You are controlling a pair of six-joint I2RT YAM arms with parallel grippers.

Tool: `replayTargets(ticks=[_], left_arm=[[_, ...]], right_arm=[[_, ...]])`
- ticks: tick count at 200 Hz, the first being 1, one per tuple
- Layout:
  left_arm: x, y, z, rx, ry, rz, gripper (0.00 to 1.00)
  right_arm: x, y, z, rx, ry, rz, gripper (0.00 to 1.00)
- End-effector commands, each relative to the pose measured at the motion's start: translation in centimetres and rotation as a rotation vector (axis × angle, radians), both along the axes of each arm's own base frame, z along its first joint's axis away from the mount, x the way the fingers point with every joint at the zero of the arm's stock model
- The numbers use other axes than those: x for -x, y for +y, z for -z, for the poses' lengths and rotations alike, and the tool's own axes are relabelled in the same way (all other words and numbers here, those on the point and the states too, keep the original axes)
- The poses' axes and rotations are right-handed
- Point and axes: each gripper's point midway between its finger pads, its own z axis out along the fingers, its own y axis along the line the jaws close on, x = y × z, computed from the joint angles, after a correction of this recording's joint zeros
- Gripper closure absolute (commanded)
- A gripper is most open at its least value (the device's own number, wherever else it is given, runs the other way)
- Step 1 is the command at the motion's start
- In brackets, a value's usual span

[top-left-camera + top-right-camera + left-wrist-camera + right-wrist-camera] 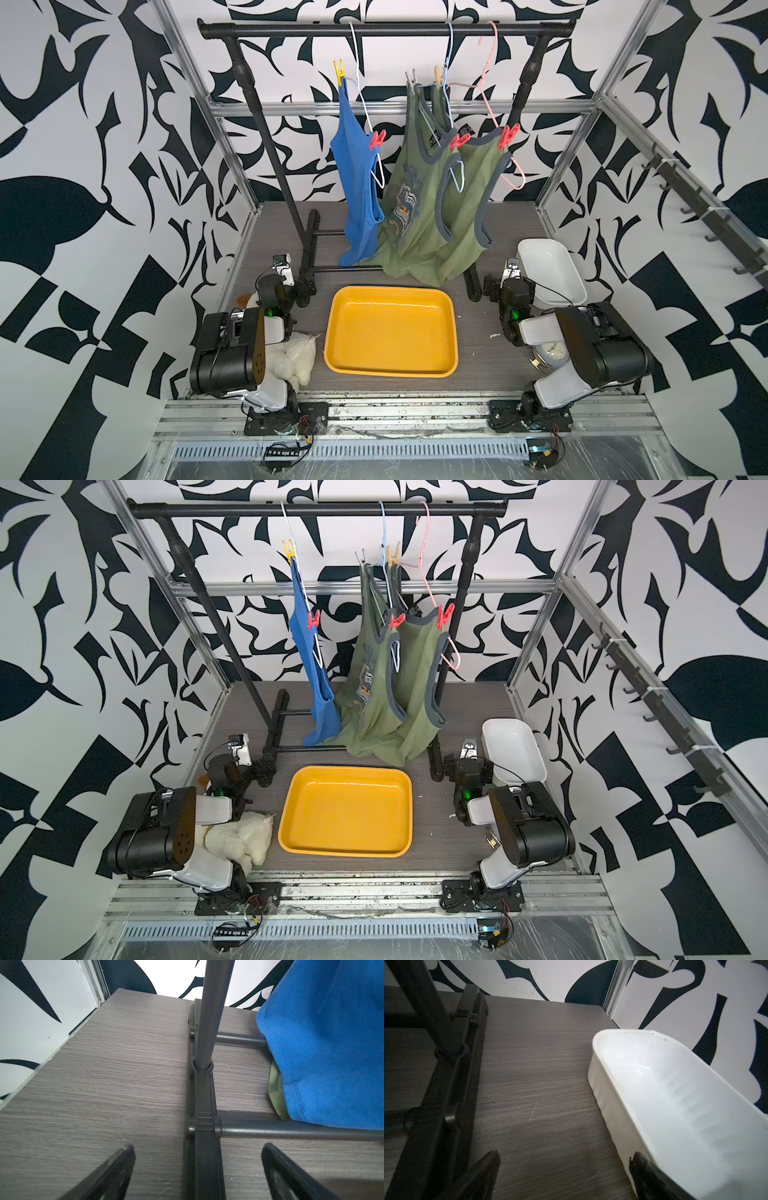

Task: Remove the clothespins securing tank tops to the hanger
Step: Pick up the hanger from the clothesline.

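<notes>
Three tank tops hang on wire hangers from the black rail (386, 30): a blue one (357, 187), an olive printed one (411, 199) and a plain olive one (471, 195). Up high sit a yellow clothespin (339, 72), a grey one (411, 79) and a wooden one (437, 75). Lower down, red clothespins (377, 139) (459, 140) (509, 135) clip the straps. My left gripper (303, 286) (198, 1147) rests low and open, astride the rack's foot (202, 1095). Beside the white bin (612, 1105), my right gripper (490, 286) (564, 1154) stands open and empty.
A yellow tray (332, 332) lies at the table's middle front. The white bin (548, 266) stands at the right. White stuffing (291, 357) lies by the left arm, a small clock (548, 353) under the right arm. The rack's posts and feet flank the shirts.
</notes>
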Motion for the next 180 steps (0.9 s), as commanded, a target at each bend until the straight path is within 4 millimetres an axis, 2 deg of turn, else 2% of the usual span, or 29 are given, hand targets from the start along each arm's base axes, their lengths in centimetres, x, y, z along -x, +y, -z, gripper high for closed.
replayTargets(ticks=[1,161,180], left_arm=[[-0.5,0.0,-0.7,-0.001,-0.016,-0.002,0.01],[-0.4,-0.1,-0.6,-0.007,-0.019,0.007,0.01],[-0.5,0.1,-2.0,-0.01,-0.038,-0.002,0.01]], right_arm=[[-0.8,0.2,-1.5,-0.015,-0.052,0.002,0.01],[-0.8,0.3,-1.5,-0.016,-0.052,-0.007,0.02],[-1.0,0.0,-2.5,-0.006,-0.049,0.011,0.08]])
